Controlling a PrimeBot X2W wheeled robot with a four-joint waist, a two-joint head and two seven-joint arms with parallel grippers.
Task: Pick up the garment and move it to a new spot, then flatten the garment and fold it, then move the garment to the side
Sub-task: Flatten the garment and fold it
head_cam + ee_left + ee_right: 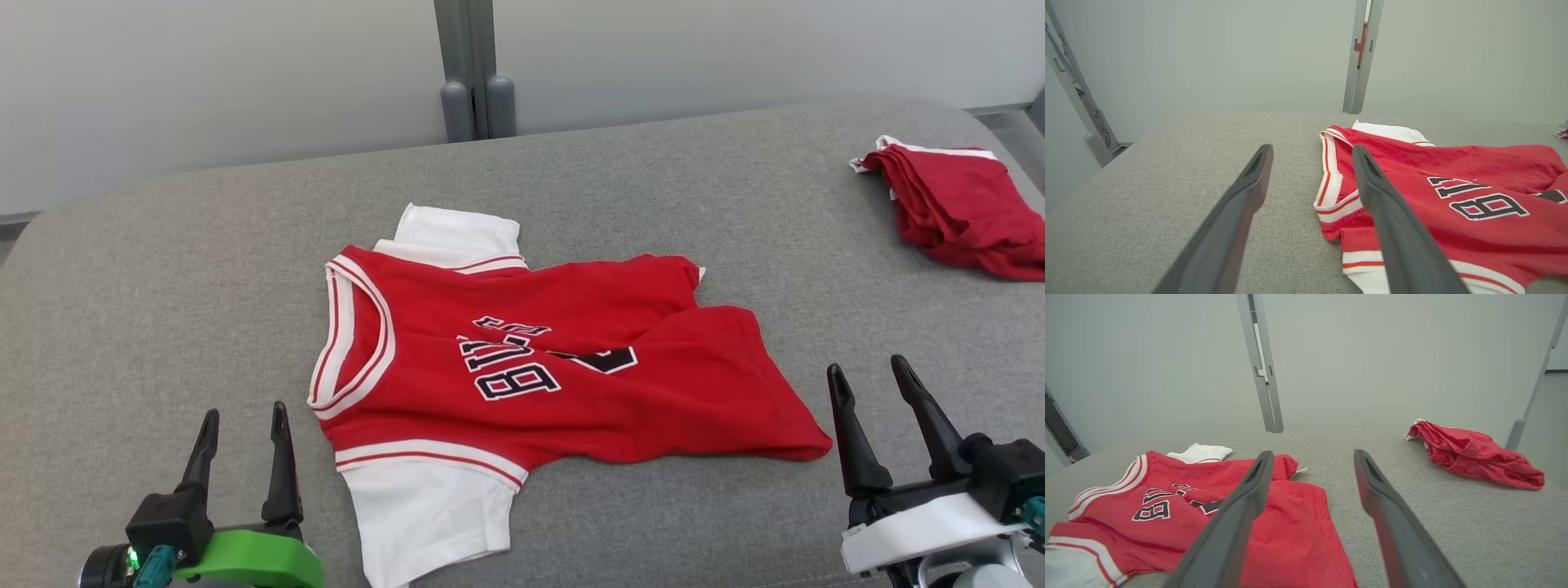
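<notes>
Item: red jersey [571, 392], white sleeves and trim, dark lettering. It lay spread but creased at the middle of the grey padded surface [163, 286], collar toward the robot's left, hem toward its right.

Left gripper [246, 409]: fingers stood wide apart, holding nothing, near the collar and the nearer white sleeve, clear of the cloth.

Right gripper [865, 364]: fingers likewise wide apart and empty, just beside the hem corner, not touching it.

Second red garment [963, 204]: bunched at the surface's far right, well apart from the jersey.
</notes>
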